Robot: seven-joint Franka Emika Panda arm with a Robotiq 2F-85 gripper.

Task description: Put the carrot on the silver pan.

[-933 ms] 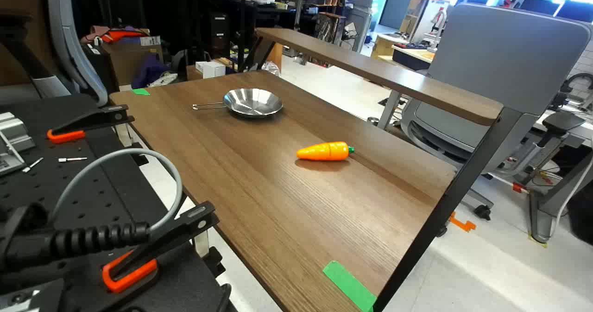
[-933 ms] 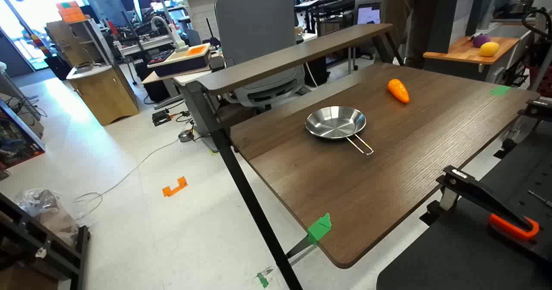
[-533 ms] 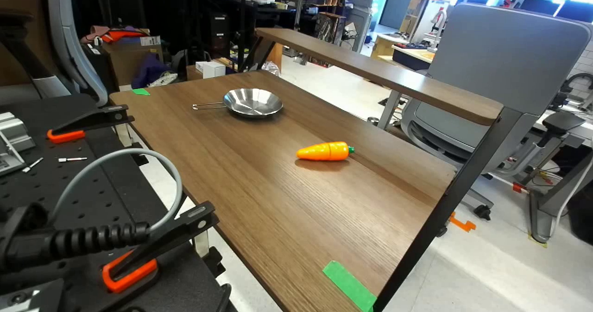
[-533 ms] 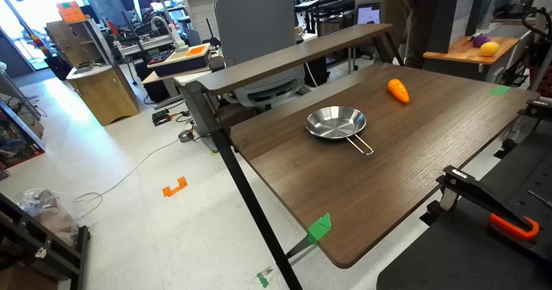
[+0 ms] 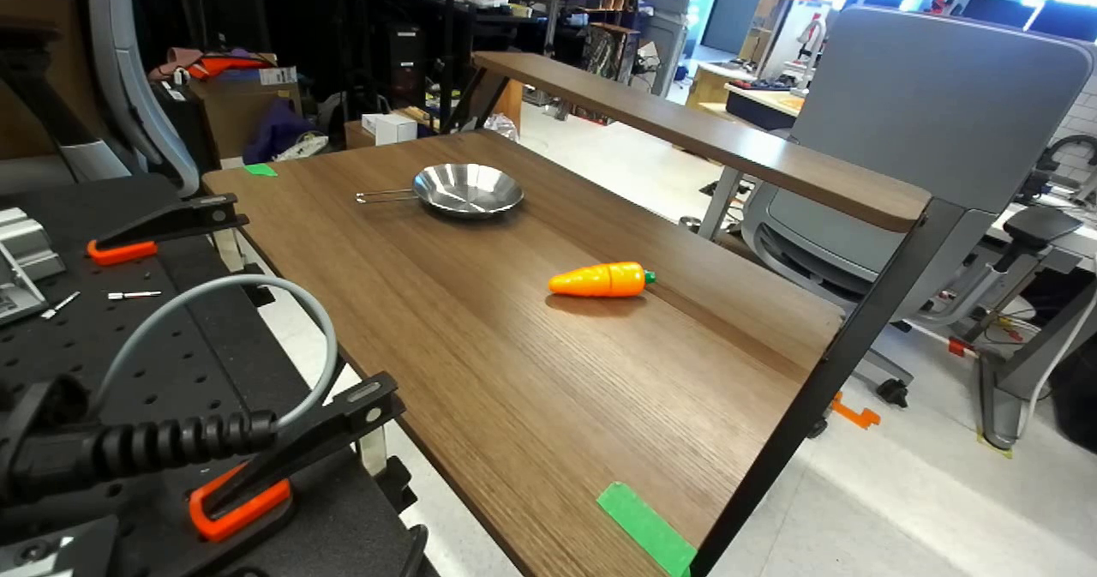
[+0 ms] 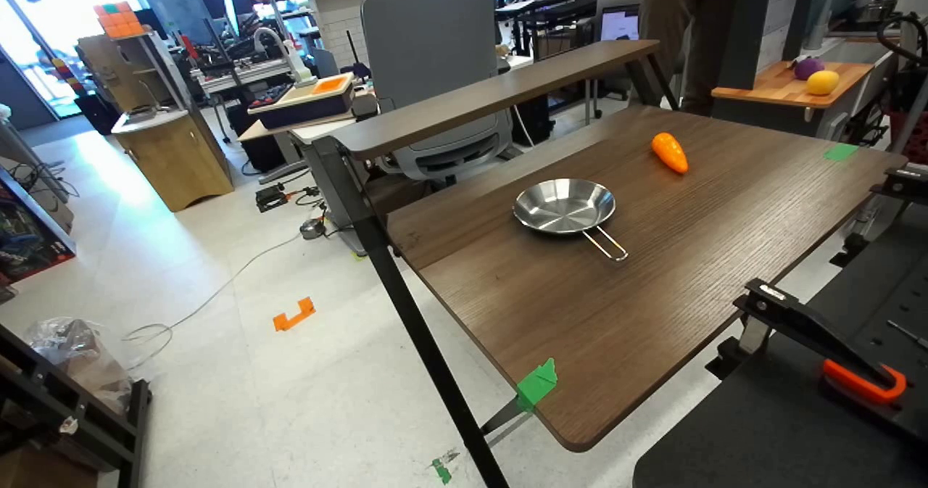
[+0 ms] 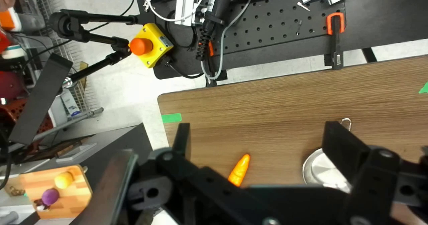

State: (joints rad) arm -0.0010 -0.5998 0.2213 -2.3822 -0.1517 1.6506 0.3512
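Note:
The orange carrot [image 5: 599, 280] with a green tip lies on its side on the brown table, in both exterior views [image 6: 669, 153]. The silver pan [image 5: 467, 189] rests apart from it on the same table, its wire handle out to one side; it also shows in an exterior view [image 6: 565, 207]. In the wrist view, my gripper [image 7: 257, 128] is open and empty, high above the table. The carrot [image 7: 240, 171] shows between the fingers, its thick end hidden by the gripper. The pan [image 7: 322, 168] is partly hidden behind one finger. The gripper is out of both exterior views.
A raised wooden shelf [image 5: 703, 135] runs along one long side of the table [image 5: 480, 345]. Black clamps with orange handles [image 5: 240, 504] hold the opposite edge, beside a black perforated bench [image 5: 171, 337]. A grey chair [image 6: 442, 75] stands behind the shelf. Green tape [image 6: 538, 384] marks the table ends.

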